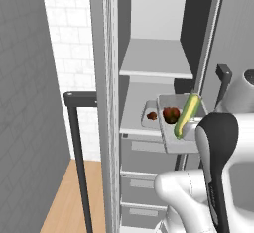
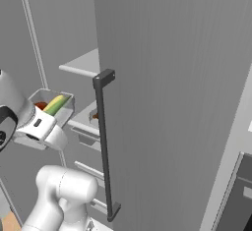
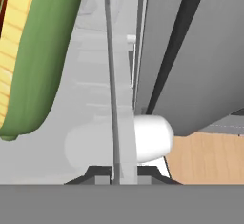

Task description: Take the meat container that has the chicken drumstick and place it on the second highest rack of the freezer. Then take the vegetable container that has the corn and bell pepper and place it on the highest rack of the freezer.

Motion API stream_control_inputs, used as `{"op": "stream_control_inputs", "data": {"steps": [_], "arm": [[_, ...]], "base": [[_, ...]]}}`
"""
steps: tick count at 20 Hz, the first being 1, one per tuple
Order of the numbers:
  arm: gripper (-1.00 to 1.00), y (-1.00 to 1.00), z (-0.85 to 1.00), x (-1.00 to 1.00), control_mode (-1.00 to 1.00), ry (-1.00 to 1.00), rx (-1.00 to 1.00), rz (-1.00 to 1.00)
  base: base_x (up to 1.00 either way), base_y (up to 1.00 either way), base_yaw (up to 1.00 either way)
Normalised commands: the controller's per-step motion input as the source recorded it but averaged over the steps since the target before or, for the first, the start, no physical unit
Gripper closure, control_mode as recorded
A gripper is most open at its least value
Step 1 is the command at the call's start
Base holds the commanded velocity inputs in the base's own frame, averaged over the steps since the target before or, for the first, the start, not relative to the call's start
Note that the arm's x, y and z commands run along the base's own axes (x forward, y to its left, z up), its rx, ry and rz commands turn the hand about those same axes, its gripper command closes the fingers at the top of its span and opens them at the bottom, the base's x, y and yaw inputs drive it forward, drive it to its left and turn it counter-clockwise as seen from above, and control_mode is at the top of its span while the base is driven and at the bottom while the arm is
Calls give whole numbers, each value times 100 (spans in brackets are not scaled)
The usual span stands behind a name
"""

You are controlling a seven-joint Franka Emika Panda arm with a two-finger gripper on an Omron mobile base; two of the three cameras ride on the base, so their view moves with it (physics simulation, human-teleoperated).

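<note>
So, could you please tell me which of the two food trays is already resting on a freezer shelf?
The smaller tray with the brown drumstick; it sits on the lower shelf, while the tray with corn is held in front.

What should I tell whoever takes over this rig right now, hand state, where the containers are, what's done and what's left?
Hand: shut on the wall of the vegetable container, holding it in front of the open freezer.
The corn and bell pepper are in that held container.
The meat container with the chicken drumstick already sits on the second highest rack.
Done: meat container placed.
Left: lift the vegetable container onto the highest rack, release, and withdraw.
</note>
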Motion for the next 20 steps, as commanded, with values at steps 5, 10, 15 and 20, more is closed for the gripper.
{"op": "stream_control_inputs", "data": {"steps": [5, 10, 15, 20], "arm": [[100, 0, 3, 65, -100, -20, 6, -3], [100, 0, 17, 65, -100, -16, 3, -4], [100, -2, 33, 19, -100, -16, 3, -8], [100, -14, 35, 0, -100, -8, 6, -6]], "base": [[0, 0, 0], [0, 0, 0], [0, 0, 0], [0, 0, 0]]}}
